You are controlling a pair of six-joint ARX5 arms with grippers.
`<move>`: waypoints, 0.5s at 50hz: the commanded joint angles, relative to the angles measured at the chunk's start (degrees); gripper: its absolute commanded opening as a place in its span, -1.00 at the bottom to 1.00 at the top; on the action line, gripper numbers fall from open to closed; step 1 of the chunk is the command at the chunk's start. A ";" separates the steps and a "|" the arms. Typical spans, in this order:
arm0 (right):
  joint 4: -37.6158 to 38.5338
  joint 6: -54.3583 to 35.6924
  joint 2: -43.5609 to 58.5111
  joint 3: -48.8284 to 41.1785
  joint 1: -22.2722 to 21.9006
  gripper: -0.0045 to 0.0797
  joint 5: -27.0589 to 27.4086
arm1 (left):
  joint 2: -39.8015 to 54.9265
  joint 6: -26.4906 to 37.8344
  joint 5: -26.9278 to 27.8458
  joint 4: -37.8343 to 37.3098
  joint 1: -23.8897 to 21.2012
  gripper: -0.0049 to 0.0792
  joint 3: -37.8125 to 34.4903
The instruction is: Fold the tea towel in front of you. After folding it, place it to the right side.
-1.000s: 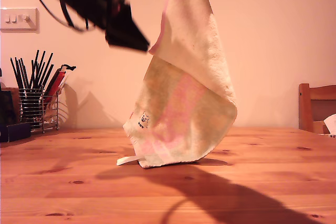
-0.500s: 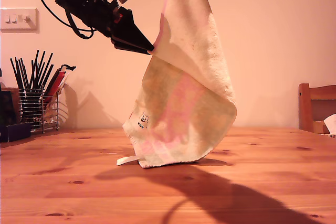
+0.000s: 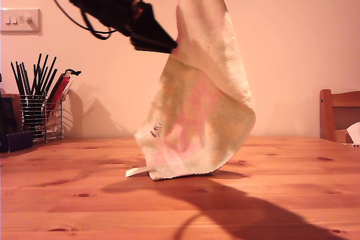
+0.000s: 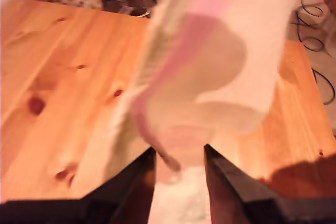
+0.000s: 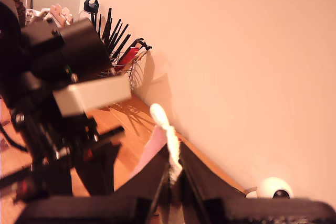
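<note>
Up high, my first hand (image 4: 179, 163) and my second hand (image 5: 172, 171) clamp one tea towel (image 3: 197, 111).

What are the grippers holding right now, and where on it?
Both hold the cream terry-cloth tea towel: my first gripper pinches its pink-trimmed side edge, my second gripper its upper end.

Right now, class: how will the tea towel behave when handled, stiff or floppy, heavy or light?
Probably floppy: the tea towel hangs in curved folds, its lower end crumpling on the table. Likely light: my second gripper holds it by a thin edge pinch. Its terry pile should resist slipping.
</note>
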 commanded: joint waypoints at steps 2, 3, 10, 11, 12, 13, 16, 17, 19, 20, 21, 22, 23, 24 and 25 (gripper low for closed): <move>0.42 0.11 -0.07 -0.20 -0.09 -0.92 -0.33 | 0.98 -0.44 -1.49 -0.07 -0.13 -0.28 -0.66; 0.35 0.11 -0.07 -0.20 -0.09 -0.92 -0.33 | 1.25 -0.52 -2.03 0.07 -0.13 -0.28 -0.66; -0.24 0.11 -0.07 -0.20 -0.09 -0.92 -0.48 | 1.84 -1.90 -3.41 -0.07 0.15 -0.28 -0.66; -0.31 0.11 -0.07 -0.17 -0.09 -0.92 -0.48 | 1.84 -1.88 -3.61 0.04 0.28 -0.28 -0.66; -0.37 0.11 -0.07 -0.20 -0.09 -0.92 -0.48 | 1.84 -1.86 -3.96 0.28 0.39 -0.28 -0.66; -0.39 0.11 -0.07 -0.20 -0.09 -0.92 -0.48 | 1.84 -1.73 -4.46 0.52 0.44 -0.28 -0.66; -0.42 0.11 -0.07 -0.17 -0.09 -0.92 -0.50 | 1.84 -1.77 -6.19 1.68 0.59 -0.28 -0.66; -0.39 0.11 -0.07 -0.20 -0.09 -0.92 -0.50 | 1.84 -2.36 -6.21 1.88 0.61 -0.28 -0.66; -0.37 0.11 -0.07 -0.20 -0.09 -0.92 -0.50 | 1.84 -2.51 -6.14 2.10 0.68 -0.28 -0.66; -0.39 0.11 -0.07 -0.17 -0.09 -0.92 -0.50 | 1.84 -3.30 -5.97 2.08 0.68 -0.28 -0.66; -0.39 0.11 -0.07 -0.20 -0.09 -0.92 -0.50 | 1.84 -3.28 -5.84 2.03 0.68 -0.28 -0.66; -0.39 0.11 -0.07 -0.17 -0.09 -0.92 -0.50 | 1.88 -3.28 -5.66 1.99 0.68 -0.28 -0.66; -0.39 0.11 -0.07 -0.20 -0.09 -0.92 -0.50 | 1.95 -3.28 -5.51 1.99 0.68 -0.28 -0.66; -0.39 0.11 -0.07 -0.20 -0.09 -0.92 -0.50 | 2.05 -3.28 -5.42 2.03 0.68 -0.28 -0.66; -0.37 0.11 -0.07 -0.17 -0.09 -0.92 -0.50 | 2.25 -3.28 -5.25 2.21 0.68 -0.28 -0.66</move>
